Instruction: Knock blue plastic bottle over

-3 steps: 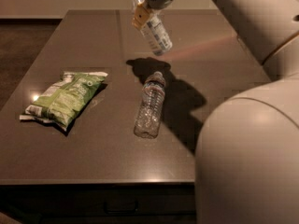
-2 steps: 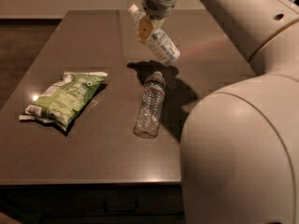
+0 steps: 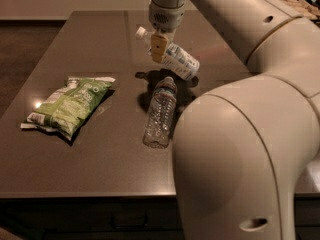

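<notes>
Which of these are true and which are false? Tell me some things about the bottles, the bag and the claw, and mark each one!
1. The blue plastic bottle stands straight up on the table. False: it is tilted, with its white cap pointing up and away.
2. The clear water bottle lies on its side. True.
3. The green snack bag sits on top of the clear water bottle. False: the bag lies flat on the table, apart from that bottle.
4. The claw is at the neck of the blue plastic bottle, gripping it. True.
</notes>
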Controlling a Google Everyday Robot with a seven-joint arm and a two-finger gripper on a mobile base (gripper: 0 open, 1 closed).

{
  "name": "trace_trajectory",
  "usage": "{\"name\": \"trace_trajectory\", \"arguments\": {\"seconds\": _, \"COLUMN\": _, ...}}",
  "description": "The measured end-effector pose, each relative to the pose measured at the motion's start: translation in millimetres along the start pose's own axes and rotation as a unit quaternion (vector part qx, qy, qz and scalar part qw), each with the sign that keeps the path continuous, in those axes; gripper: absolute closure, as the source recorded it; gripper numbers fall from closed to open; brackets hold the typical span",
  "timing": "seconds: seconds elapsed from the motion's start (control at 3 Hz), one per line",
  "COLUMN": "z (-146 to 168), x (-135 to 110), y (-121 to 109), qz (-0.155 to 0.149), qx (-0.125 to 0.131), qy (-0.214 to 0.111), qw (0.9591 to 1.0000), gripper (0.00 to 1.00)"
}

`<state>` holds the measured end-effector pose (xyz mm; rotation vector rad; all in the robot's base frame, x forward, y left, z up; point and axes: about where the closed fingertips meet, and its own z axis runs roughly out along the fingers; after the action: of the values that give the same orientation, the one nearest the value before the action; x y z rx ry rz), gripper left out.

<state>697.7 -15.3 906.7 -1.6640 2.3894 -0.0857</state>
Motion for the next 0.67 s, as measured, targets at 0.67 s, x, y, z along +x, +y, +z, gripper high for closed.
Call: {"name": "trace_trajectory", "arguments": {"seconds": 0.67, "z": 11.1, "x": -4.8, "y": -2.2, "qz": -0.033, "qx": -0.002, "qy": 0.022, "qw": 0.9992, "gripper": 0.16}}
